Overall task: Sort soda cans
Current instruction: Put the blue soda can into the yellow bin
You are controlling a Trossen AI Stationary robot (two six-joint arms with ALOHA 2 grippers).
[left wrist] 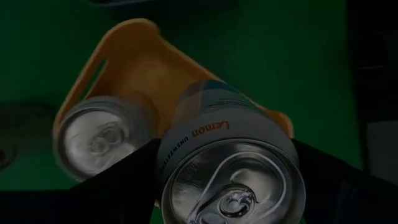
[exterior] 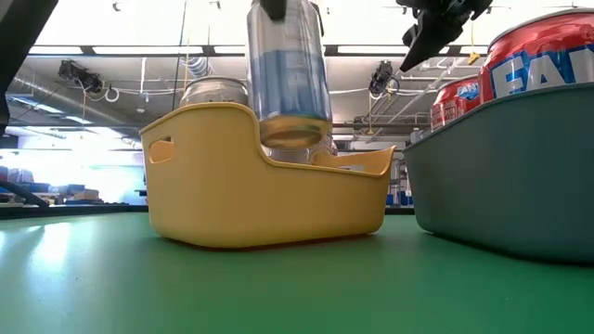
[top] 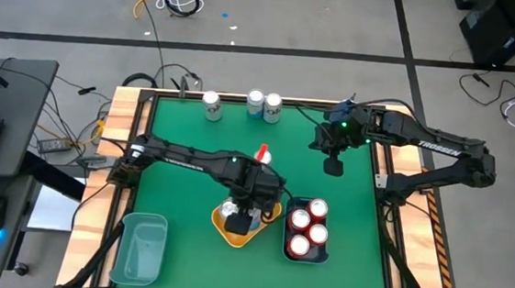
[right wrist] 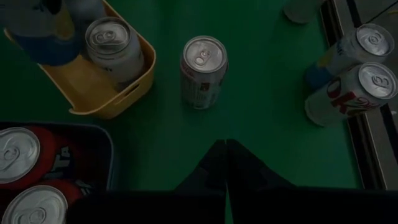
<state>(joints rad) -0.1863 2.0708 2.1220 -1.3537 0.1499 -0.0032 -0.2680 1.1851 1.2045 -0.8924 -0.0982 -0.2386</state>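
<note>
Yellow bin [exterior: 223, 195] has left gripper [top: 241, 218] above it, fingers clamped on a silver can [exterior: 289, 79]; right gripper [top: 333, 165] hovers mid-tabletop, fingers closed, empty.

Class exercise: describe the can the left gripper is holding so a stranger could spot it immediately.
Find the yellow bin near the middle of the green table. The left gripper holds the can upright just above that bin. It is silver with a lemon label, and hangs in the air, unlike the can already standing inside.
</note>
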